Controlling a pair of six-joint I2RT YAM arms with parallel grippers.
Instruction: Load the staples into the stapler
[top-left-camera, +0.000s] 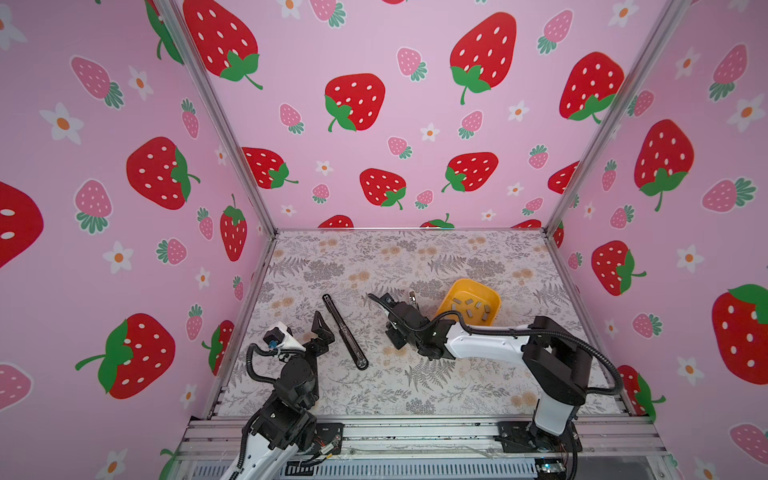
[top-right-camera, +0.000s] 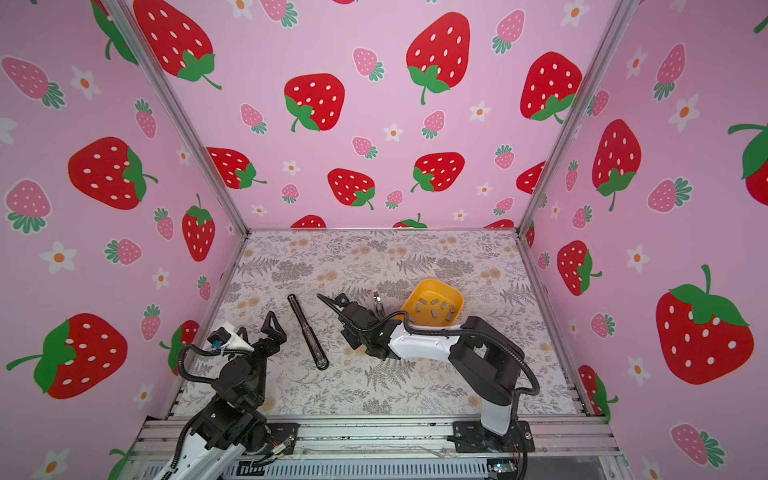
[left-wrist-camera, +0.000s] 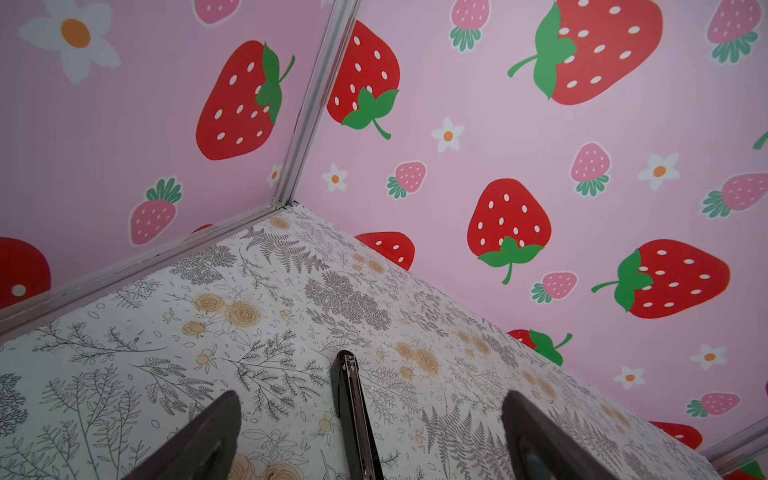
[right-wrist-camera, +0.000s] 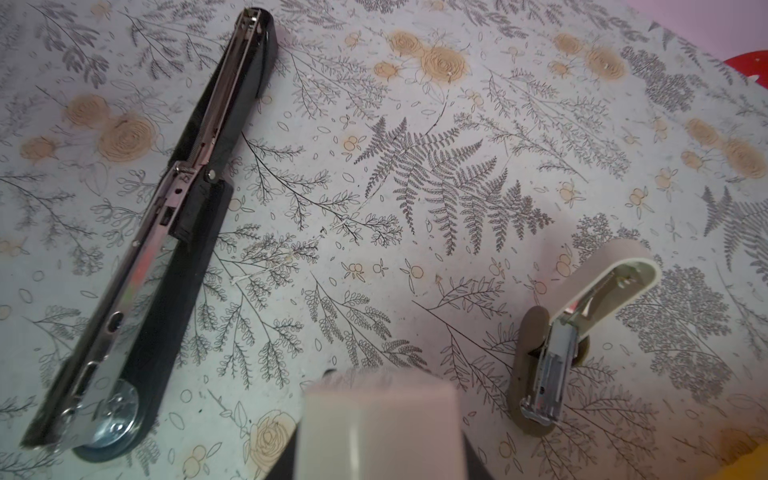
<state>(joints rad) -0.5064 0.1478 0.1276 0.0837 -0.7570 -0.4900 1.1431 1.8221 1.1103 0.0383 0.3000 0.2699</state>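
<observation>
On the flowery table (top-left-camera: 415, 257), the black stapler (top-left-camera: 344, 331) lies flat and folded wide open, with its shiny metal track facing up. Both top views show it, and so do both wrist views. My left gripper (top-left-camera: 324, 329) is just beside it on the left, and its two fingers are spread far apart. From my left wrist I see one dark finger (left-wrist-camera: 199, 436) on each side and the end of the stapler between them. The fingers do not touch it.

The staples (top-left-camera: 471, 308) are small grey bits lying loose inside a yellow bowl (top-left-camera: 457, 291). The bowl sits on the right part of the table, well apart from the black stapler.

My right gripper (top-left-camera: 395, 337) hangs low over the table between the stapler and the bowl. From my right wrist I see a pale blurry block (right-wrist-camera: 378, 428) at the edge. Those fingers are most likely pinching something. A little pale tool (right-wrist-camera: 582, 324) lies open on the table close to the bowl.
</observation>
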